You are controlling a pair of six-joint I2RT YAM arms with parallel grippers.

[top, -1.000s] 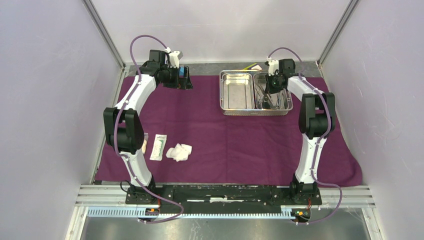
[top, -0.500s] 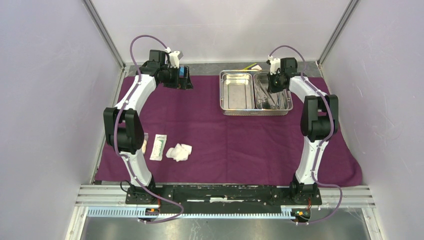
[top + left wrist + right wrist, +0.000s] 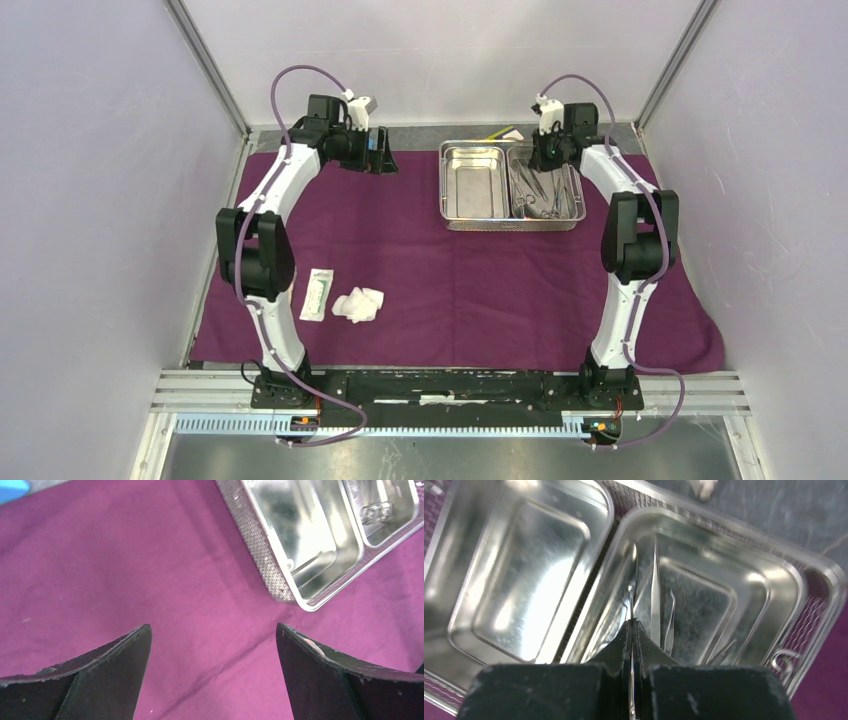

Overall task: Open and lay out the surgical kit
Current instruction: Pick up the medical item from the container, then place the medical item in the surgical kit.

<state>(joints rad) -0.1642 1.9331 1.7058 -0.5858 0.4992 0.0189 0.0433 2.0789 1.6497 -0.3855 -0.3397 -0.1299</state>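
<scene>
Right pincer (image 3: 631, 626) pinching slim steel instrument (image 3: 630, 599) over tray (image 3: 820, 587) right compartment.

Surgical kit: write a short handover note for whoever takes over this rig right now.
Left gripper: open, empty, above the cloth beside the tray.
Right gripper: shut on a slim instrument over the tray's right compartment.
Done: cloth spread flat; packet and gauze laid out near left.
Left: move the held piece and the other instruments from tray to cloth.
</scene>
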